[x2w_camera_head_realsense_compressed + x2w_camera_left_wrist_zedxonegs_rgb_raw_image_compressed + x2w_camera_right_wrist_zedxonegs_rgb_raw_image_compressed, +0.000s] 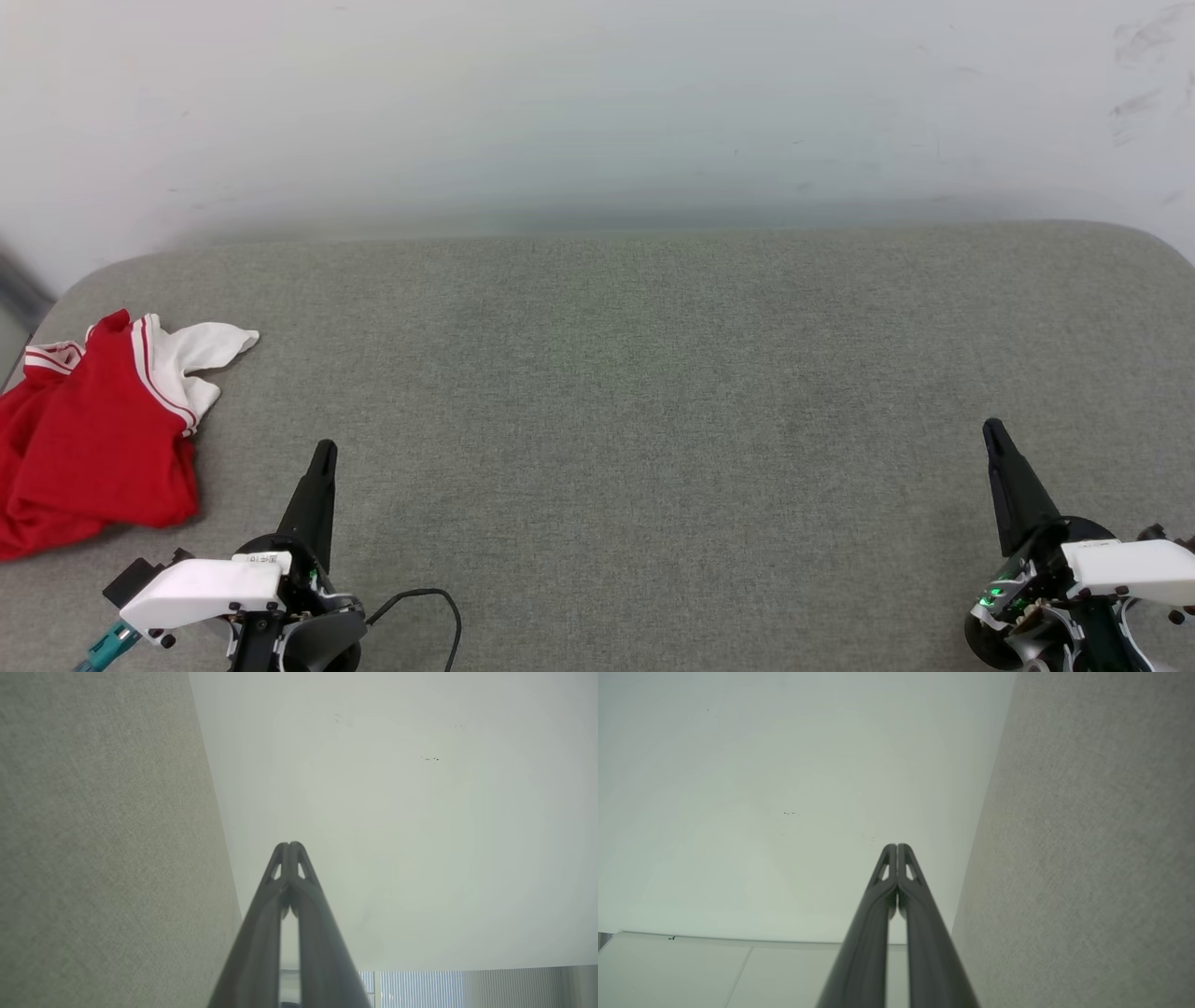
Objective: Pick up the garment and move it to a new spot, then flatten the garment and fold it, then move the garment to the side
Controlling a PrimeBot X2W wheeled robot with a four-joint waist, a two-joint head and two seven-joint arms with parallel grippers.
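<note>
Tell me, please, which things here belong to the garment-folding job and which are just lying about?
Job: red jersey with white sleeves, crumpled at the left of the grey padded surface; left gripper and right gripper, both shut.
Lying about: black cable; white wall.

The right gripper rose from the bottom centre of the frame, its two dark fingers pressed together at the tips, nothing between them. Grey woven fabric surface occupied the right side. A pale wall covered the upper left; a seam line crossed the lower left.
</note>
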